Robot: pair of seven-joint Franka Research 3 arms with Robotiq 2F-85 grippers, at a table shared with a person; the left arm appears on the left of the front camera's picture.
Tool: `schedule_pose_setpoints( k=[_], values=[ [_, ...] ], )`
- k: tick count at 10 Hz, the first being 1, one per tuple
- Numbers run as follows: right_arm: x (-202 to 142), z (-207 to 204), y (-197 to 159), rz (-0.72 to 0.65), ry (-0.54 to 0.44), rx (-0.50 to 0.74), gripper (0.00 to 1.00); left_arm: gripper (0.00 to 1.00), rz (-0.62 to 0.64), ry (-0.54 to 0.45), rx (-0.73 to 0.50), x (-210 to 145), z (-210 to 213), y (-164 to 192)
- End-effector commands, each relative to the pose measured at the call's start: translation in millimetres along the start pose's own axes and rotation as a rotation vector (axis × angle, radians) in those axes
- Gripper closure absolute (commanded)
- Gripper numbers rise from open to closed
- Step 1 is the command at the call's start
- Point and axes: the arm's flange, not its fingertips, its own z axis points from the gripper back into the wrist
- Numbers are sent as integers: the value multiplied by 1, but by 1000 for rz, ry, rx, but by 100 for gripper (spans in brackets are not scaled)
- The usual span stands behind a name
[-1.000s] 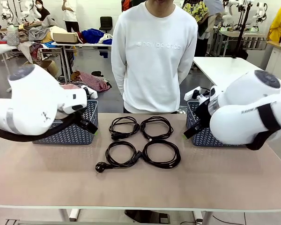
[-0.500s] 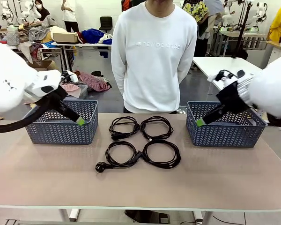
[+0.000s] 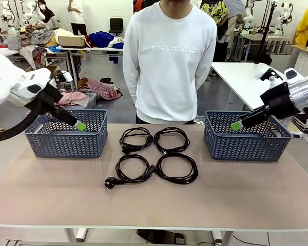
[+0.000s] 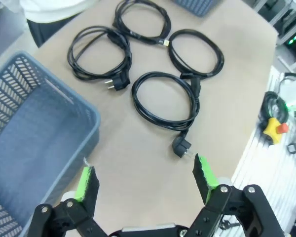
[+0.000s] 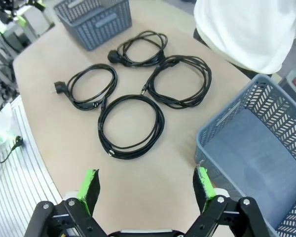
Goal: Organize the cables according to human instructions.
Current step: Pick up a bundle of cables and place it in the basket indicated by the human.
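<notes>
At far left, the left jaws are hanging apart and empty above 1 blue basket. Mid-surface, 4 black cables are lying coiled in a 2-by-2 block, with bare room spreading toward the near edge. Rightward, the right jaws are hanging apart and empty over the 2nd basket.

Four cables are laid two by two at the middle of the desk, flanked by a left basket near the far left corner and a right basket near the far right corner, with a person stationed behind the far edge.
</notes>
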Motion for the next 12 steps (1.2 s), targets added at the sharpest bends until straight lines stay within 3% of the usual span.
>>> schedule_pose_setpoints(
  k=[1, 12],
  values=[
    [-2, 0, -15, 12, -31, 40, 0, 0, -16, -21, -20, 1, 6, 7],
    [-1, 3, -4, -4, -12, 10, 0, 0, 1, -9, -4, -1, 5, 3]
  ],
)
